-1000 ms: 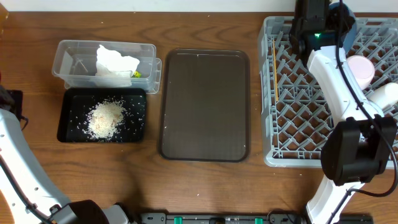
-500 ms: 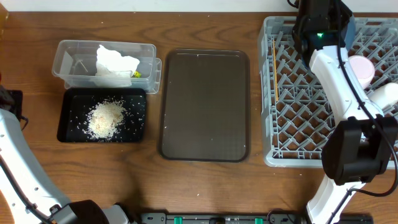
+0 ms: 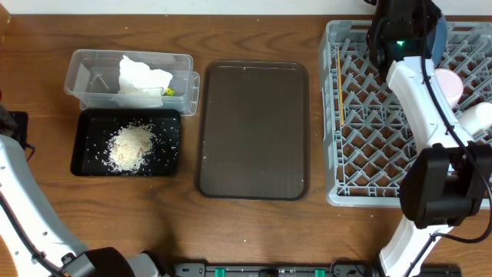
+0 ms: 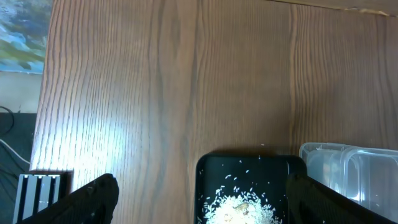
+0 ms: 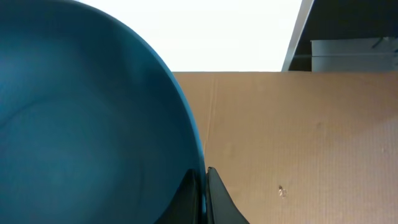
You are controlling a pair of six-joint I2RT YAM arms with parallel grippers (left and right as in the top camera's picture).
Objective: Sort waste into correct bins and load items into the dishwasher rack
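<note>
My right gripper [image 5: 203,171] is shut on the rim of the dark blue plate [image 5: 87,124], which stands on edge over the far side of the grey dishwasher rack [image 3: 361,138]; its blue edge [image 3: 440,37] shows beside the arm. Chopsticks [image 3: 338,77] lie along the rack's left side. My left gripper [image 4: 200,183] is open to the left of the black tray [image 4: 249,165] of rice scraps [image 4: 242,208]. The clear tub [image 3: 96,73] holds white tissue [image 3: 142,75] and a bit of wrapper [image 3: 169,91].
A large brown serving tray [image 3: 254,131] lies between the bins and the rack. A pale round bowl [image 3: 448,83] and a white item [image 3: 477,117] sit in the rack's right part. A cardboard surface [image 5: 298,137] lies beyond the plate.
The right arm has drifted a little away from me over the rack's far side with the plate in its grip. The left arm has not moved.
</note>
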